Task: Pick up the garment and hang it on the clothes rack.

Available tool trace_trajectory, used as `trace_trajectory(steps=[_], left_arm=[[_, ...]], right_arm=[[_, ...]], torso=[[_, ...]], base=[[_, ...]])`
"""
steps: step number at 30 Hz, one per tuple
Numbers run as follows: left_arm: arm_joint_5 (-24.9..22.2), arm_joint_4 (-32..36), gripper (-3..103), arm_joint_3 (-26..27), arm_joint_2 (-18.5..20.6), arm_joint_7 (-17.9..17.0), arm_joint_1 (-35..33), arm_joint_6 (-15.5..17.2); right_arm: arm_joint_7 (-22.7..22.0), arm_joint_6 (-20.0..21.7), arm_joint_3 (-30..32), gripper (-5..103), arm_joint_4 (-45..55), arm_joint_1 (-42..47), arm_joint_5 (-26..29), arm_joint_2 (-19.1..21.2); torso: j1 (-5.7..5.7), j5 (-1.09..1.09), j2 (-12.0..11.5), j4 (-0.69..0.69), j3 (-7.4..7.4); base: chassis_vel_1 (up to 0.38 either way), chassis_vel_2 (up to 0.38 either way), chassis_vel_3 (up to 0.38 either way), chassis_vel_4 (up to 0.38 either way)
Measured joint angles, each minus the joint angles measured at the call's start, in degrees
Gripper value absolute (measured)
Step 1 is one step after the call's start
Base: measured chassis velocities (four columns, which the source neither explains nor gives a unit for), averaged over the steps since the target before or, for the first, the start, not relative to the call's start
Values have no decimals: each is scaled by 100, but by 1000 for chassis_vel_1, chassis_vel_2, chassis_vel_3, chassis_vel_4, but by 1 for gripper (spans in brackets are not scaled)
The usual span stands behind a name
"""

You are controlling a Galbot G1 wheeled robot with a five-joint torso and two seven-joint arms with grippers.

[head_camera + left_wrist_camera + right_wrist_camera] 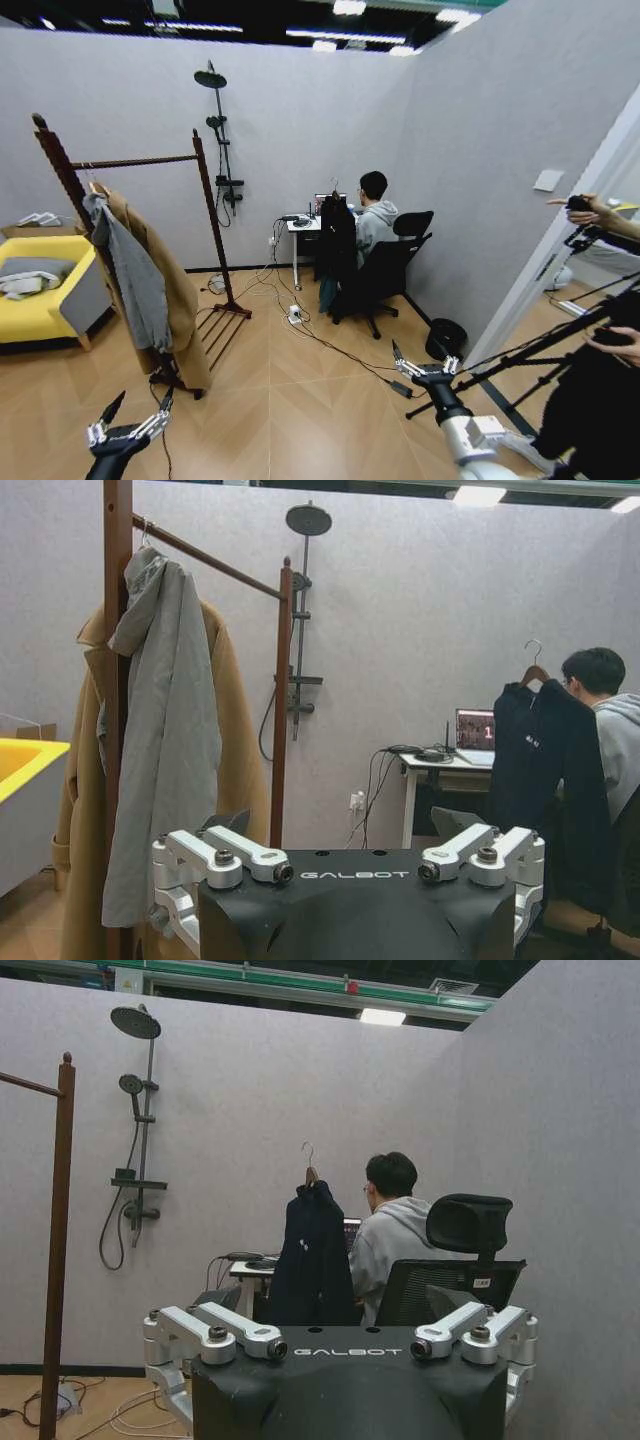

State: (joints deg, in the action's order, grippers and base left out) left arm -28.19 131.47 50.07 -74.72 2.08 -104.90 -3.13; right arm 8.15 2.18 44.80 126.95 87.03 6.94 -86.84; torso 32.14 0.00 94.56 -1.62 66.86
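the garment (336, 240) is a black jacket on a wooden hanger, hanging upright across the room just beside the small white desk (303, 226) at the back wall, touching or overlapping the seated person's chair from the head view; cannot tell what its hook is caught on. left wrist view shows the same jacket (545, 780) next to the desk with a laptop (475, 730) on it, right wrist view shows it (312, 1255) in front of the person. left gripper (132, 420) low at the robot's left, fingers spread wide apart, holding nothing, touching nothing, above bare wood floor. right gripper (425, 365) low at the robot's right, fingers also apart and empty, well apart from the jacket. the clothes rack (140, 161) stands at the left near the yellow sofa (40, 300), bar mostly free, with a long tan coat (180, 300) and a grey garment (135, 280) hung at its left end; those two cover the left post lower down and only part of the base shelf. in the left wrist view the rack (283, 700) is cut off at the top and its base is hidden behind the gripper body; right wrist view catches one post (58, 1240) at the edge. jacket's lower hem is hidden by the chair in the head view
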Motion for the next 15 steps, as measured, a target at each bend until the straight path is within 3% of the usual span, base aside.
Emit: trace_trajectory(steps=[15], left_arm=[[0,0,100,0,0,0,0,0]], right_arm=[[7,-230,99,100,-226,8,-3,58]], torso=[[0,0,0,0,0]], base=[[0,0,0,0]])
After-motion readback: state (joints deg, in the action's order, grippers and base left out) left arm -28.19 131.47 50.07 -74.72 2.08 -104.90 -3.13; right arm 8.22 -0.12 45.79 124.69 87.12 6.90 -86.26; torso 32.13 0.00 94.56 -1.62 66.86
